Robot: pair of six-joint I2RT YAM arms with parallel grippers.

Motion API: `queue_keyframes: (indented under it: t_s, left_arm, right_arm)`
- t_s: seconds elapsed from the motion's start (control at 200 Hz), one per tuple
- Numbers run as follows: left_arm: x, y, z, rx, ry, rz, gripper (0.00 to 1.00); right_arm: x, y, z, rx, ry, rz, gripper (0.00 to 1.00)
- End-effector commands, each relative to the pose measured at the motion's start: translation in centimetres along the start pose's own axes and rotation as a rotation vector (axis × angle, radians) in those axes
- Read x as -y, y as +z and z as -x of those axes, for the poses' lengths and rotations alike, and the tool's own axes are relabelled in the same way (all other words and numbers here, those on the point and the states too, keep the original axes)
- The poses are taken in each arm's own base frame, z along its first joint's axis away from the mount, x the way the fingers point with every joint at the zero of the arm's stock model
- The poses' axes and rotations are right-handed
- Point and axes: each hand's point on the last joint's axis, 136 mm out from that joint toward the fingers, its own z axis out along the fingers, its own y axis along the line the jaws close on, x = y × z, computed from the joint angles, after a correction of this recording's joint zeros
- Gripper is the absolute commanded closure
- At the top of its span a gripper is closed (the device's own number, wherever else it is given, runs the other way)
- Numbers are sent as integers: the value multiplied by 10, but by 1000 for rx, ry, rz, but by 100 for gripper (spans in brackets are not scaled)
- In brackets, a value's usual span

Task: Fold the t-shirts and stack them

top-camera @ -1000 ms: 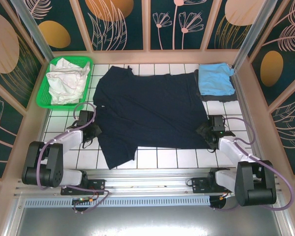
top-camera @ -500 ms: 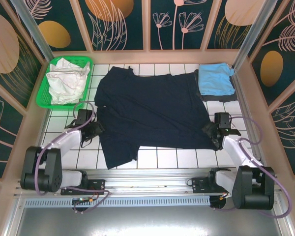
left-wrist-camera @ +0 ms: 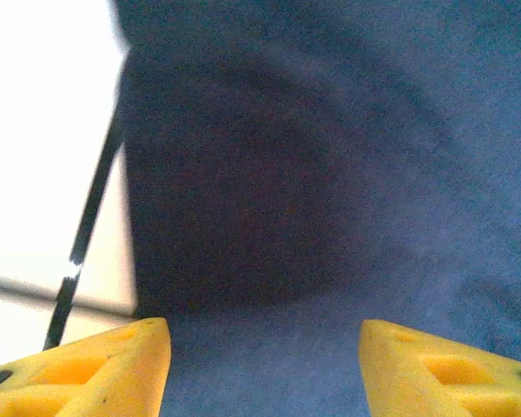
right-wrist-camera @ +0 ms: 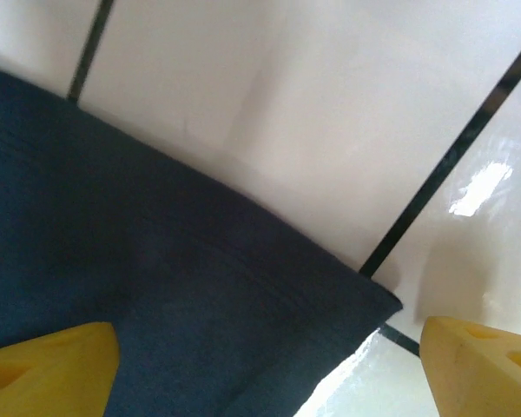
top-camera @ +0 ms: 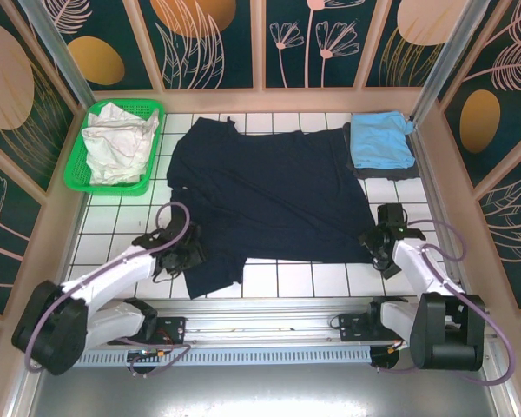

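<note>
The dark navy t-shirt (top-camera: 269, 195) lies spread flat over the white tiles. My left gripper (top-camera: 194, 257) hovers low over its near-left flap, open, and in the left wrist view navy cloth (left-wrist-camera: 330, 174) spans the gap between the yellow fingertips (left-wrist-camera: 95, 369). My right gripper (top-camera: 372, 241) is at the shirt's near-right corner (right-wrist-camera: 243, 304), open, with that corner lying between its fingertips (right-wrist-camera: 482, 365). The light blue t-shirt (top-camera: 380, 139) sits folded at the back right. The white t-shirt (top-camera: 113, 139) is crumpled in the basket.
The green mesh basket (top-camera: 78, 169) stands at the back left. A dark grey folded cloth (top-camera: 391, 172) pokes out under the light blue shirt. Patterned walls ring the table, and a metal rail (top-camera: 269, 308) runs along the near edge.
My left gripper has swung right and nearer, from beside the shirt's left edge onto its near-left flap. My right gripper has slid slightly nearer along the shirt's right corner.
</note>
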Motion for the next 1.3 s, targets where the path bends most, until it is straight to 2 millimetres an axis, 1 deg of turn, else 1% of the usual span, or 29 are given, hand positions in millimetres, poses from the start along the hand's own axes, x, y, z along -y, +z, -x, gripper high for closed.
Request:
queue_keyframes:
  t_s: [0.0,0.13,0.19,0.24,0.26,0.335,0.45,0.515,0.595,0.646,0.716,0.761,0.811,0.856,0.976,1.071,1.141,1.166,1.176,1.196,1.296]
  left_arm:
    - [-31,-11,-27,-37,-100,91,42]
    - [-29,-15,-51,-89,-61,101,44]
    - [-26,-11,-61,-121,-33,104,45]
    - [-23,-6,-67,-146,-14,99,46]
    - [-21,-5,-70,-154,-4,96,47]
    - [-21,-1,-78,-180,30,112,49]
    - [-27,1,-82,-197,64,151,61]
    - [-25,2,-84,-203,70,137,66]
    - [-20,3,-84,-204,74,111,77]
    - [-15,1,-82,-196,77,93,85]
    - [-7,-3,-77,-178,82,65,92]
    - [-2,-6,-72,-160,86,52,100]
    - [4,-11,-67,-139,91,40,100]
    - [9,-16,-61,-118,96,32,100]
    - [17,-33,-44,-54,105,30,100]
    - [23,-47,-33,-9,110,24,100]
    - [22,-59,-23,34,109,33,100]
    - [24,-64,-19,54,106,27,100]
    - [20,-65,-19,54,108,45,100]
    - [19,-69,-16,65,108,51,100]
    - [21,-85,0,141,105,52,100]
  right_arm:
    - [4,1,-13,-48,34,18,12]
    - [1,2,-11,-49,15,17,14]
    - [-1,3,-9,-46,8,23,15]
    - [-3,5,-8,-41,6,29,17]
    - [-5,5,-12,-63,7,45,17]
    - [-8,8,-14,-71,5,63,19]
    - [-13,9,-12,-64,-1,84,23]
    - [-13,11,-12,-59,-7,83,26]
    - [-14,13,-12,-65,-10,88,32]
    - [-15,13,-13,-69,-13,96,37]
    - [-18,11,-12,-67,-16,108,44]
    - [-20,9,-10,-57,-22,119,52]
    - [-22,7,-8,-49,-21,130,57]
    - [-25,4,-7,-42,-26,146,66]
    - [-31,-3,-3,-33,-44,175,84]
    - [-32,-9,2,-20,-56,175,92]
    - [-36,-15,6,-3,-63,188,96]
    - [-38,-18,7,1,-65,197,97]
    - [-39,-19,8,3,-66,202,97]
    - [-40,-21,9,5,-69,207,97]
    - [-54,-35,17,27,-77,252,99]
